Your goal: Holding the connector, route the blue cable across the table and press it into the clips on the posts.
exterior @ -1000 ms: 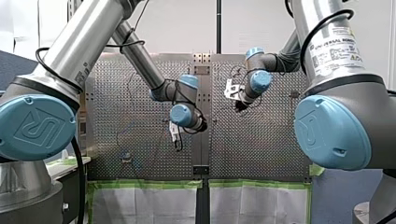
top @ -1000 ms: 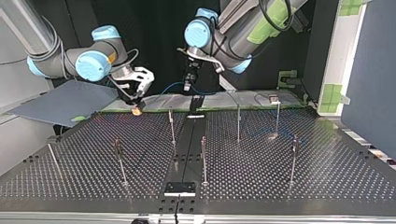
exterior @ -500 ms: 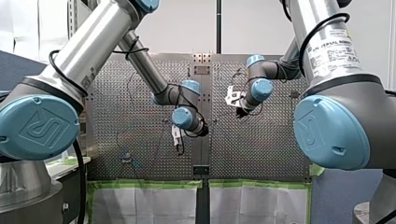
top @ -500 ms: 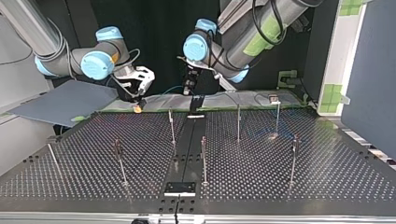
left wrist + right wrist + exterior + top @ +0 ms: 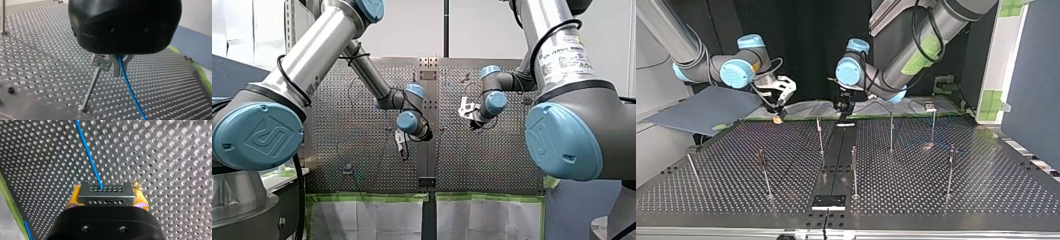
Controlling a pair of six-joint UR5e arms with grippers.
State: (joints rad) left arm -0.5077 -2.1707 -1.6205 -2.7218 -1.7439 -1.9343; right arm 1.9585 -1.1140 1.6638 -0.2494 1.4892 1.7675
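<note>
The grey connector (image 5: 105, 191) with rows of small holes sits between the yellow pads (image 5: 73, 199) of my right gripper (image 5: 105, 198), which is shut on it. The blue cable (image 5: 88, 157) leaves the connector and runs ahead over the perforated table. My left gripper (image 5: 115, 68) has its metal fingers shut on the blue cable (image 5: 128, 87), just beside the clip of a thin post (image 5: 91, 87). In the top view my right gripper (image 5: 778, 118) hangs at the table's far left edge and my left gripper (image 5: 842, 106) near the far middle.
Several thin posts stand on the table, among them one (image 5: 820, 136) left of the centre strip, one (image 5: 891, 131) right of it and one (image 5: 854, 170) nearer the camera. A grey panel (image 5: 701, 107) lies at the top view's far left. Green tape (image 5: 367, 197) edges the table.
My left gripper has come down toward the table with the cable. My right gripper with the connector has shifted slightly toward the top view's left.
</note>
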